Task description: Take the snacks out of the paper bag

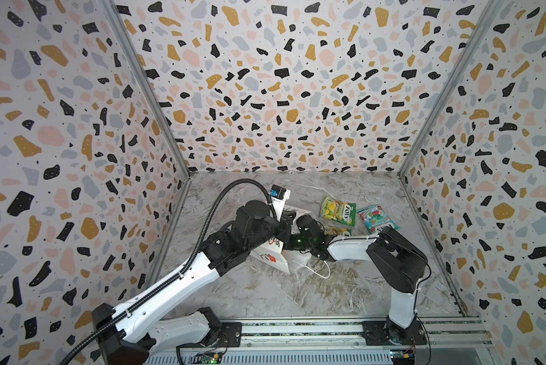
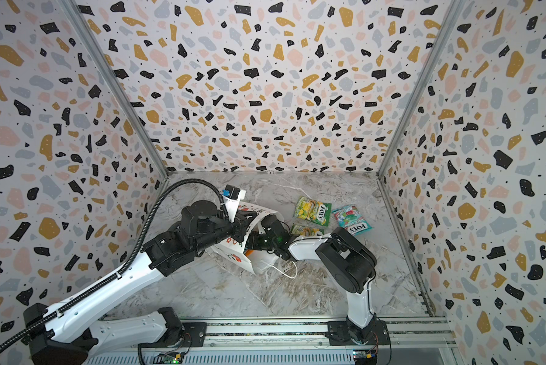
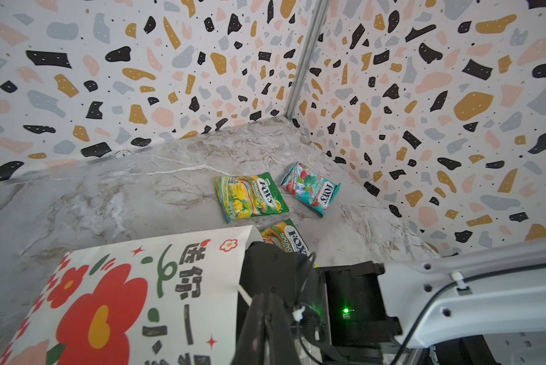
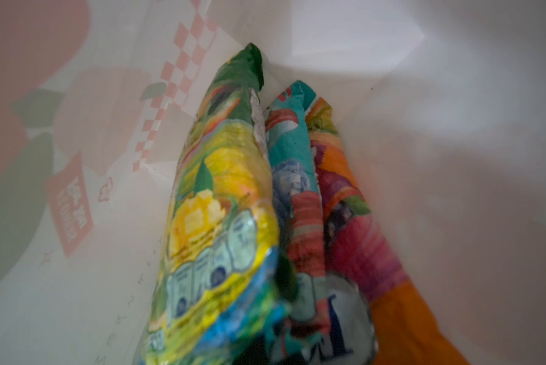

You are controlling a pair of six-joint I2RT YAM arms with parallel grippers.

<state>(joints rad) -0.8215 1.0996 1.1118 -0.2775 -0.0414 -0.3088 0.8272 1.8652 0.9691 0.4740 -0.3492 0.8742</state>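
The left claw (image 1: 285,222), a black two-fingered gripper, is pinched tight on the rim of the tall white paper bag (image 1: 270,252) with the red flower print. In both top views the bag lies tipped over on the grey marble-patterned tabletop (image 1: 328,294), its mouth turned to the white right arm (image 1: 350,249). The right claw is out of sight inside that mouth. A white cord handle (image 1: 316,272) lies on the table near the mouth. Beyond the bag lie three flat packets:
- a glossy green-yellow FOX'S packet (image 1: 338,211);
- a teal-red FOX'S packet (image 1: 375,218) just beside it;
- a second green-yellow packet (image 1: 339,231), half hidden by the right arm.

In the left wrist view the left claw's fingers (image 3: 259,328) meet on the bag's edge, with the right arm's black wrist close by. The same three packets lie apart from the bag.

The right wrist view looks inside the bag. Three packets stand on edge there, pressed side by side:
- an inner green-yellow packet (image 4: 218,221);
- an inner teal-red packet (image 4: 297,205);
- an orange-pink packet (image 4: 354,227).

The right claw is closed. Its fingers do not show clearly, so I cannot tell what they grip.
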